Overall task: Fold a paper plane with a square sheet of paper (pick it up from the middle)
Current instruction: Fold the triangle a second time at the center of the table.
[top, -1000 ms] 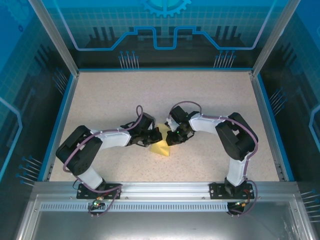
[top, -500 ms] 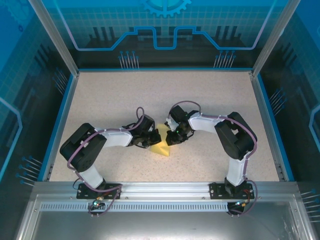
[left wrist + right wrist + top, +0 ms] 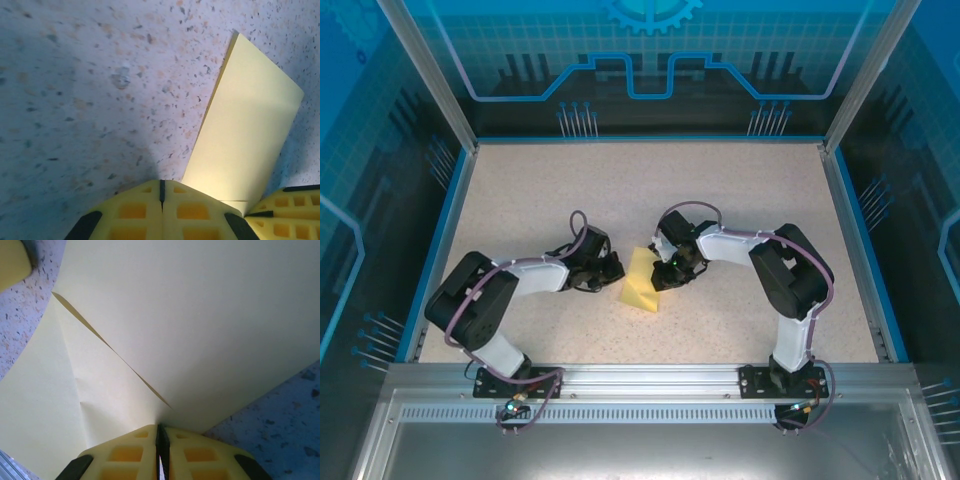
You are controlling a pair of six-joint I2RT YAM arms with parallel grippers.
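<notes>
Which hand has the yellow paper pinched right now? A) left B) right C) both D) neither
B: in the right wrist view the yellow paper runs into the seam of the slightly open right hand; the left hand is shut on nothing, the paper beside it.

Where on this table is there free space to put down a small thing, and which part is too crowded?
The far half of the table, up to the blue rim, is bare; so is the near strip along the metal rail. The middle is crowded: the left hand and right hand flank the folded yellow paper.
</notes>
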